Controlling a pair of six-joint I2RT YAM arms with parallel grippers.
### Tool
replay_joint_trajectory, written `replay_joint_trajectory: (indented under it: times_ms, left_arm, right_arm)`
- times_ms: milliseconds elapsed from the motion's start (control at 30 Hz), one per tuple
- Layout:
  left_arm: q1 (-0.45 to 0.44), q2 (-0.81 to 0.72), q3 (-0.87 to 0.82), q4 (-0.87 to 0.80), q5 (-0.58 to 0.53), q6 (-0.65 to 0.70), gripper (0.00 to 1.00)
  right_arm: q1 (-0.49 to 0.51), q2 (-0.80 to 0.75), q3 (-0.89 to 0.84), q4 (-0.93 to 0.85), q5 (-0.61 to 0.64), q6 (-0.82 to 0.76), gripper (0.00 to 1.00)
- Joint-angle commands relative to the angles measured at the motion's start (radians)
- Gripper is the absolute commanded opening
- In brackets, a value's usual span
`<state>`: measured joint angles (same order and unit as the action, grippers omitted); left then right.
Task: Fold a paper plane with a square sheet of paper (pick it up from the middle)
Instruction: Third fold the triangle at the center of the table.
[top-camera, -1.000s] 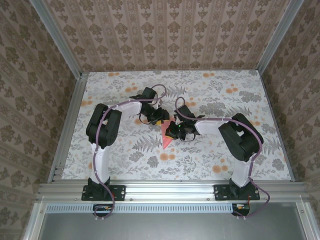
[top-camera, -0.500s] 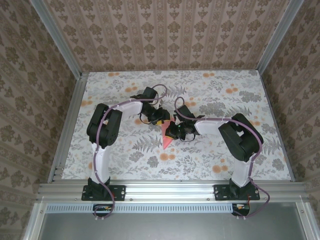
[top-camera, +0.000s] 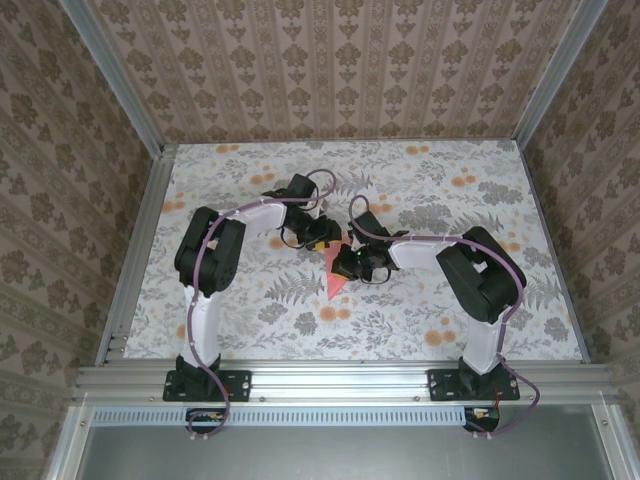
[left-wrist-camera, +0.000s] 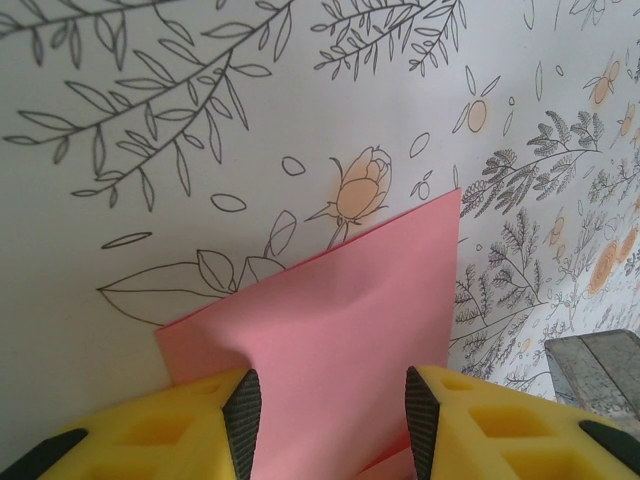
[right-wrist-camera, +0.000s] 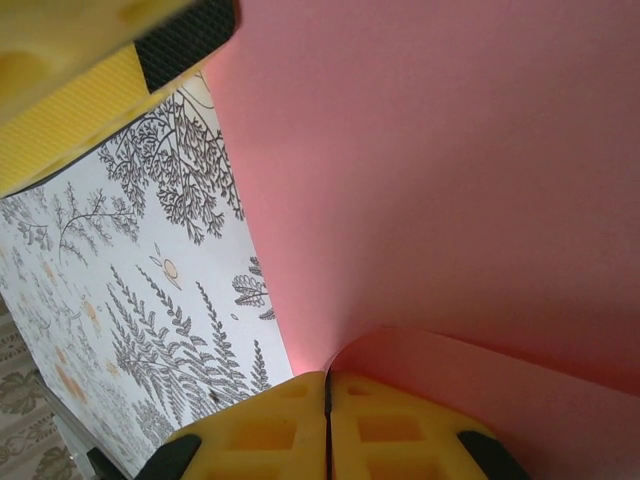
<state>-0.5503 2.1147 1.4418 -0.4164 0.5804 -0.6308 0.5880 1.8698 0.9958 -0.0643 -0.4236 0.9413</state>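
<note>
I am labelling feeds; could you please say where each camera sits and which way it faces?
Top external: above and behind, looking down on the floral-print table; both black arms show.
Left wrist: facing down past the open left gripper onto the folded salmon-pink paper sheet.
Right wrist: shut right gripper at that sheet.
Shared: all see the sheet.

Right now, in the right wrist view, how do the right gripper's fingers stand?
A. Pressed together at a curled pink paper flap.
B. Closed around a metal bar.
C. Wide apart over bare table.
A: the right gripper shows its yellow fingers meeting with no gap, where the square sheet of paper curls up.
</note>
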Motion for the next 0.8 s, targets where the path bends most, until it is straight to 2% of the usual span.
replay_joint_trajectory:
  times_ms: [0,767]
  left_arm:
    - [-0.009,0.041,0.005,-0.060,-0.012,0.026,0.46]
    - [-0.013,0.032,0.018,-0.061,-0.004,0.022,0.46]
  right_arm:
    - [0.005,0.006,0.011,-0.044,0.041,-0.021,0.10]
    - [0.004,0.021,-0.004,-0.029,0.037,-0.016,0.15]
